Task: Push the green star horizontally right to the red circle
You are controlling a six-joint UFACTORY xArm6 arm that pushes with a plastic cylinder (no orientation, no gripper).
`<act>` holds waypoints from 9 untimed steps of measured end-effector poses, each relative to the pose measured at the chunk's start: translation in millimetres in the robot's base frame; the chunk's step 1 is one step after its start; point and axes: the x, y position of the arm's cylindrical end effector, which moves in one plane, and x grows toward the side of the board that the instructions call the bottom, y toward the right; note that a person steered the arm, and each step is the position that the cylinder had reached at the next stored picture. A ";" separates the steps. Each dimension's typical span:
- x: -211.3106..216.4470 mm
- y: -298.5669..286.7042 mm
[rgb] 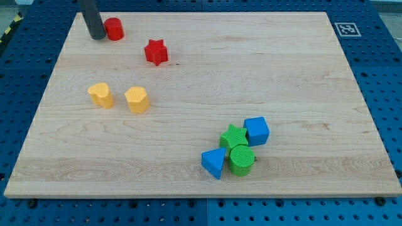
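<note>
Green star (233, 135) far toward view's bottom right of my pincerless tip (98, 36).

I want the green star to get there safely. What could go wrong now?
1. The green star sits packed against the blue cube, green cylinder and blue triangle, so a push may drag those along.
2. My tip is far away at the view's top left, touching the red circle, and might nudge it when leaving.
</note>
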 end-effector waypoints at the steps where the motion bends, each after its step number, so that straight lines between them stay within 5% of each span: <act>1: 5.9 0.0; 3: 59.4 14.3; 5: 156.9 126.6; 7: 174.3 316.2; 9: 298.3 427.9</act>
